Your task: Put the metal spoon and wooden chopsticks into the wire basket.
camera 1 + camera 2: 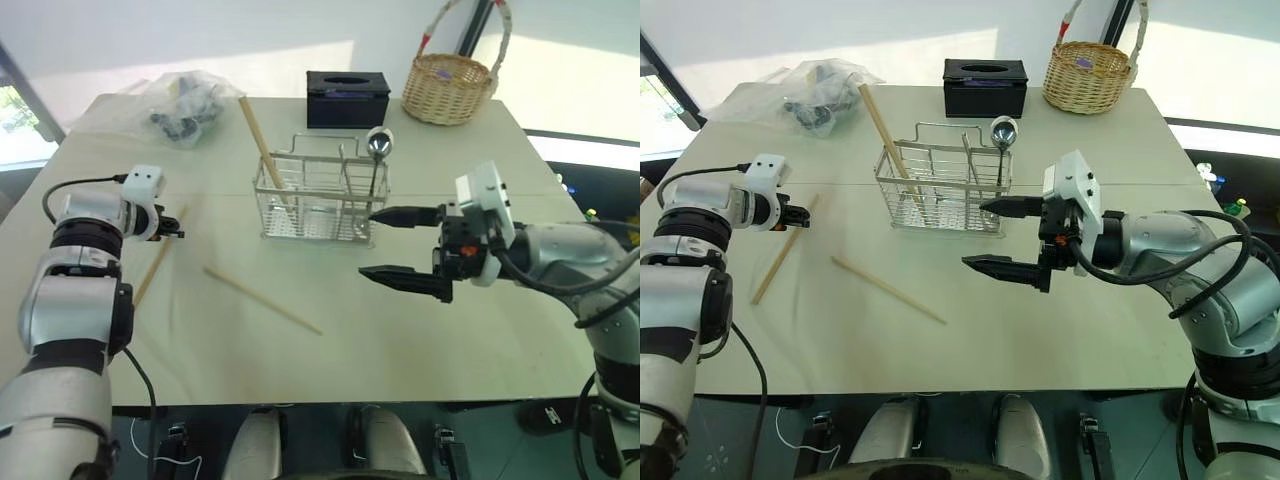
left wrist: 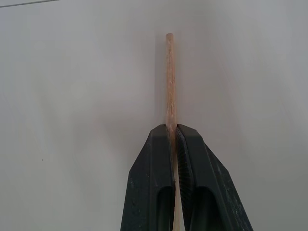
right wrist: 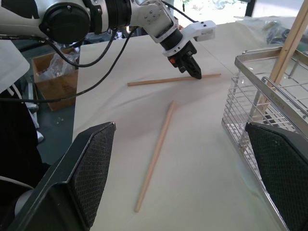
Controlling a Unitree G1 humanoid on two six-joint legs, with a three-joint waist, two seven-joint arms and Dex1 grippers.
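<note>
Pale tan wood: head views show one wooden chopstick (image 1: 262, 145) leaning in your rectangular silver wire basket (image 1: 320, 200), the shiny metal spoon (image 1: 378, 145) upright at its right end, another stick (image 1: 262, 299) loose on the cream bench (image 1: 450, 330). Right gripper (image 1: 388, 245) hangs beside the basket, fingers spread, empty.

Left wrist view: left gripper (image 2: 174, 132) fingers clenched on a third chopstick (image 2: 169, 77).

Right wrist view: that stick lies flat. Risk: pinched near one end, it may swing or slip on lifting.

Left pincer (image 1: 178, 234) clamped, right pincer (image 1: 385, 245) agape
</note>
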